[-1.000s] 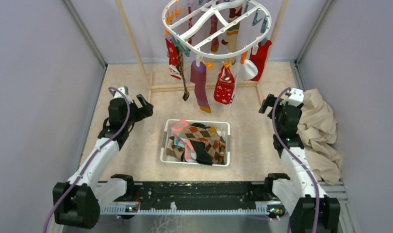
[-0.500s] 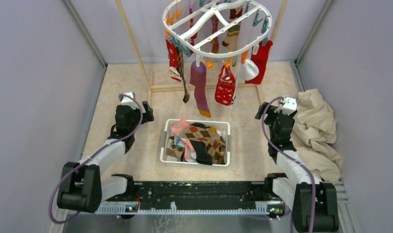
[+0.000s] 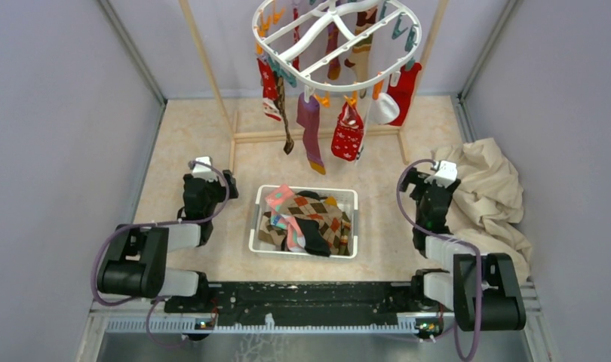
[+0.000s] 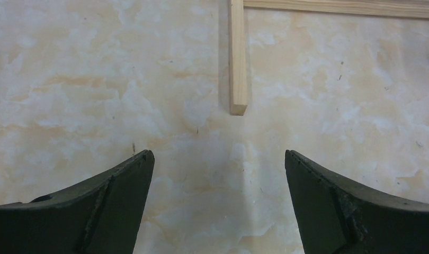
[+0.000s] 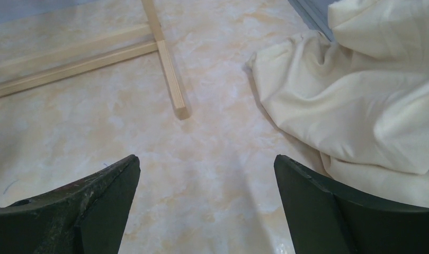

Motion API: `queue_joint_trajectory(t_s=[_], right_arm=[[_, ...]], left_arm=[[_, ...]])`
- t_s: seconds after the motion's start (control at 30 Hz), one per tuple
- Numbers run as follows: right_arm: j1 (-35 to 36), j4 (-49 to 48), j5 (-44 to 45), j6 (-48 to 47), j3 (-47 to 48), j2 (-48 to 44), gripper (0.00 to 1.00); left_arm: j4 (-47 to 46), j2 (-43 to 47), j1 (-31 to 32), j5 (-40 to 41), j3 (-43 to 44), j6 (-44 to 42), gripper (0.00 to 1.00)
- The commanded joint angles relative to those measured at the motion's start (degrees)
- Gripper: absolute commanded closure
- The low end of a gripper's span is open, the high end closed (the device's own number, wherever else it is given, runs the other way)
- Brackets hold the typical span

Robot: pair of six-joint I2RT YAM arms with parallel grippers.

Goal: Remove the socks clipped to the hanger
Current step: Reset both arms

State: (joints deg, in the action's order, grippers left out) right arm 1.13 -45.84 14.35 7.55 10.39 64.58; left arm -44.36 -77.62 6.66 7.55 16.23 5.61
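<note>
White plastic oval drying hanger [image 3: 310, 85], hung high ahead of you; red, purple and patterned fabric socks [image 3: 348, 134] dangle clipped from its rim.

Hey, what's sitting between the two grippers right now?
The top view shows the white basket, holding loose socks, between the left gripper and the right gripper, touching neither.

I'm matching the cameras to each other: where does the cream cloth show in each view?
Top external: cloth at the right, near the wall.
Left wrist: not in it.
Right wrist: cloth fills the right side.
Shared landmark: the wooden rack's base bar.
</note>
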Motion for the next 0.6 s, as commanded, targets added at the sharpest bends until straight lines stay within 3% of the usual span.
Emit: queue_joint_trajectory(t_s=[0.0, 0.1, 0.33, 0.43, 0.5, 0.57], right_arm=[[0.5, -11.5, 3.2, 0.3, -2.4, 3.2, 0.01], [0.7, -11.0, 3.8, 0.7, -1.8, 3.9, 0.01], [0.1, -23.7, 6.3, -0.8, -2.3, 13.5, 0.01], [0.0, -22.1, 5.0, -0.7, -1.7, 13.8, 0.01], [0.0, -27.2, 3.6, -1.4, -4.0, 15.7, 0.01], [0.0, -42.0, 4.0, -2.0, -8.7, 20.1, 0.01]], left_arm=[[-11.0, -1.6, -0.7, -1.9, -0.8, -1.4, 0.01], [-9.6, -2.9, -1.8, -4.1, 0.6, -1.2, 0.01], [-7.7, -4.5, -2.9, -8.6, 2.7, -1.9, 0.01], [-7.7, -4.4, -3.0, -9.6, 2.7, -2.3, 0.01], [-7.7, -4.0, -3.0, -8.9, 2.2, -2.9, 0.01], [-9.5, -2.1, -3.0, -6.5, 0.3, -2.9, 0.01]])
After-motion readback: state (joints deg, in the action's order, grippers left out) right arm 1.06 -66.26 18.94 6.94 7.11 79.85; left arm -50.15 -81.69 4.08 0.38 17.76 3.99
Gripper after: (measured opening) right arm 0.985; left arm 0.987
